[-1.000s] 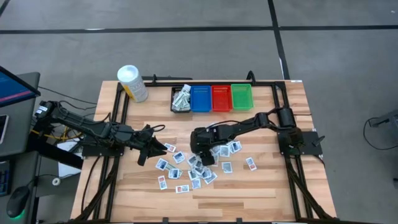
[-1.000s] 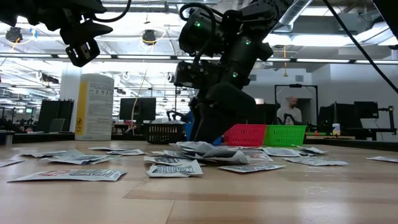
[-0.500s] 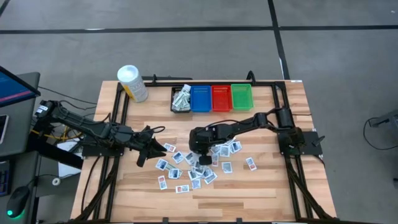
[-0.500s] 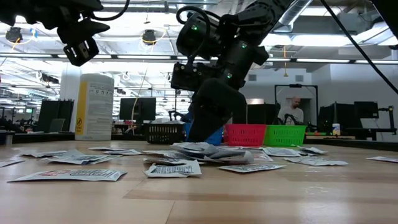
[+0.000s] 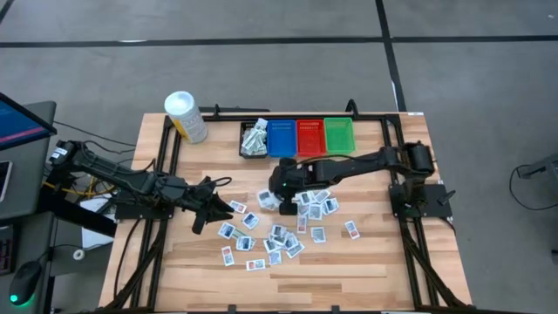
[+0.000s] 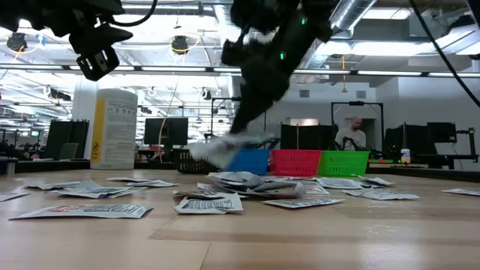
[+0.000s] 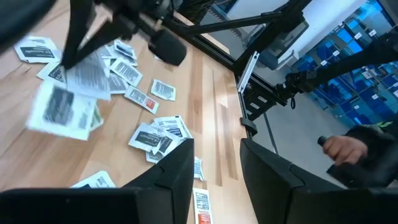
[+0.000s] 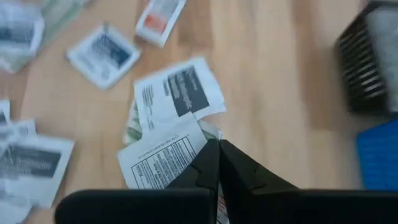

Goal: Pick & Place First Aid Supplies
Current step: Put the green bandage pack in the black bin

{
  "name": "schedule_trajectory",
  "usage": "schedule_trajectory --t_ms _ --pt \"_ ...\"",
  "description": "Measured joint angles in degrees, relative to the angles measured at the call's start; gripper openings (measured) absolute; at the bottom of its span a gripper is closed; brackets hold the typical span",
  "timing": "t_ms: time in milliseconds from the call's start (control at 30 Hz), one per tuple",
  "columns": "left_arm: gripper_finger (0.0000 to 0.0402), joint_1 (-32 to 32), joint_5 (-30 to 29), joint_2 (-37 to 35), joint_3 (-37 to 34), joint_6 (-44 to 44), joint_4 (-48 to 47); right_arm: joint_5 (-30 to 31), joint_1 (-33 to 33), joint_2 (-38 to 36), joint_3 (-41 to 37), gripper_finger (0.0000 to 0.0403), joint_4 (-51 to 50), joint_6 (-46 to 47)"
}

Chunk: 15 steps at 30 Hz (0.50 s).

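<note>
Several first aid packets lie scattered flat on the wooden table, heaped at mid-table. My right gripper is above the heap's far side, shut on a small bunch of packets. The bunch hangs blurred in the low view and shows in the left wrist view. My left gripper waits open over the table's left part, holding nothing; its fingers stand apart. My right gripper pinches a bunch of two or three white packets by one edge between its two shut fingers. The fingers slant down from the table's right side. The packets hang fanned out below the fingertips, lifted clear of the heap.
At the far edge stand a black bin holding some packets, then a blue, a red and a green bin. A white tub with a yellow label stands far left. A person is in the room beyond.
My right gripper was down in the heap of packets. It has taken hold of a small bunch, risen and drawn toward the far edge and the bins. The bunch now hangs clear of the table while the other packets stay put.
</note>
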Motion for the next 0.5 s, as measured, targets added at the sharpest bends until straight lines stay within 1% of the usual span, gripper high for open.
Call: schedule_trajectory --t_ms 200,267,300,400,433,500 --pt "0.0131 0.0 0.0 1.31 -0.02 -0.02 0.08 0.36 -0.11 -4.44 -0.03 0.0002 -0.32 -0.15" --pt "0.0131 0.0 0.0 1.91 0.0 -0.02 0.09 0.57 -0.16 -4.84 0.07 0.0001 -0.26 -0.58" --pt "0.0131 0.0 0.0 2.2 0.0 -0.02 0.1 1.08 -0.17 -4.73 0.06 0.0001 -0.48 -0.96" --pt "0.0131 0.0 0.0 2.9 -0.01 -0.27 0.11 5.04 0.26 -4.6 -0.04 0.0001 -2.19 -1.35" --pt "0.0131 0.0 0.0 3.02 -0.02 -0.34 0.31 4.77 0.28 -4.53 -0.02 0.0001 -1.39 -1.21" --pt "0.0131 0.0 0.0 3.07 0.0 -0.42 0.41 2.34 0.67 -4.51 0.07 0.0001 -1.02 -2.16"
